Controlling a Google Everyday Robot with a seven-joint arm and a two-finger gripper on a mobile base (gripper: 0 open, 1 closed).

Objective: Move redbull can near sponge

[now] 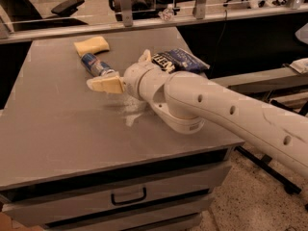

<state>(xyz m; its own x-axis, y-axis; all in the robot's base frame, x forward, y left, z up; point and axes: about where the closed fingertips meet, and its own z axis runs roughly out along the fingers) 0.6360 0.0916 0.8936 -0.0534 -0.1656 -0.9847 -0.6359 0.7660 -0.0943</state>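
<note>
The redbull can lies on its side on the grey table, silver top toward me, just in front of the pale-yellow sponge at the far left of the table. My gripper hovers just right of and in front of the can, open and empty. One cream finger points left, close by the can's near end, and the other points up toward the snack bag.
A crinkled blue snack bag lies behind my wrist at the table's far right. My thick white arm crosses the table's right half. Drawers sit below the front edge. A rail and office chairs stand behind the table.
</note>
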